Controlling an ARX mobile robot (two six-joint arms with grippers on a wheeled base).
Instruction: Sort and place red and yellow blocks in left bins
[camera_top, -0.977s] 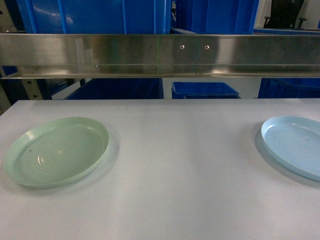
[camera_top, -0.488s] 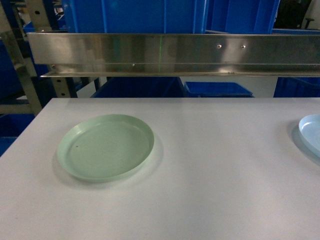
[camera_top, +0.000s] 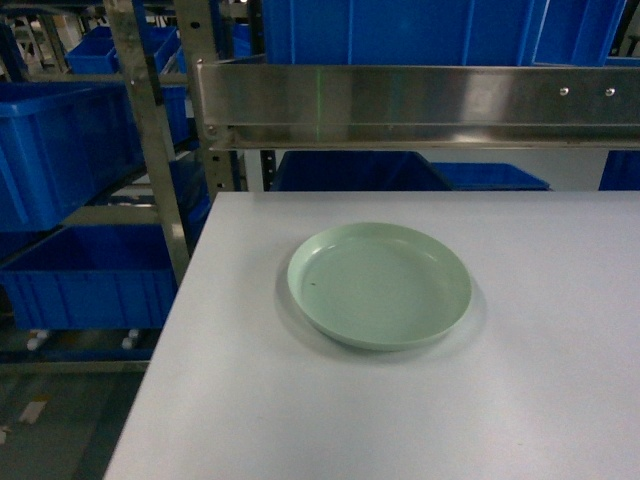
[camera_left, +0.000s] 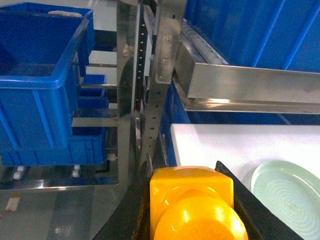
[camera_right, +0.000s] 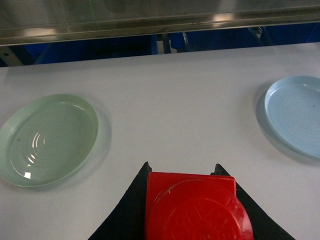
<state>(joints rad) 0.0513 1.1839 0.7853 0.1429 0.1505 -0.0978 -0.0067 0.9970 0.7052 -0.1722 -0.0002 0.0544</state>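
A: What do the containers hold?

B: The green plate (camera_top: 379, 285) sits bare on the white counter (camera_top: 250, 400), centre of the head view. In the right wrist view the blue plate (camera_right: 295, 115) at the right edge is bare too. The blue bins (camera_top: 60, 150) stand on the metal rack (camera_top: 150, 150) at the left of the head view, off the counter's left edge; the upper one (camera_left: 35, 90) in the left wrist view shows only its blue walls, and its floor is out of sight.

A: Where are the blocks?

B: Each is in a claw. The yellow block (camera_left: 192, 205) fills the bottom centre of the left wrist view, clamped in the left claw (camera_left: 192, 200), black fingers (camera_left: 245, 200) tight against its sides. The red block (camera_right: 195, 207) sits at the bottom centre of the right wrist view, clamped likewise in the right claw (camera_right: 192, 205).

A: Which way do they point?

B: The yellow block's rounded stud faces the camera and its squarer end points up the frame toward the rack. I cannot tell its long axis. The red block's round stud also faces the camera.

A: Anything in the way?

B: A perforated rack post (camera_left: 155, 90) and a steel shelf rail (camera_left: 250, 85) stand between the yellow block and the bins.
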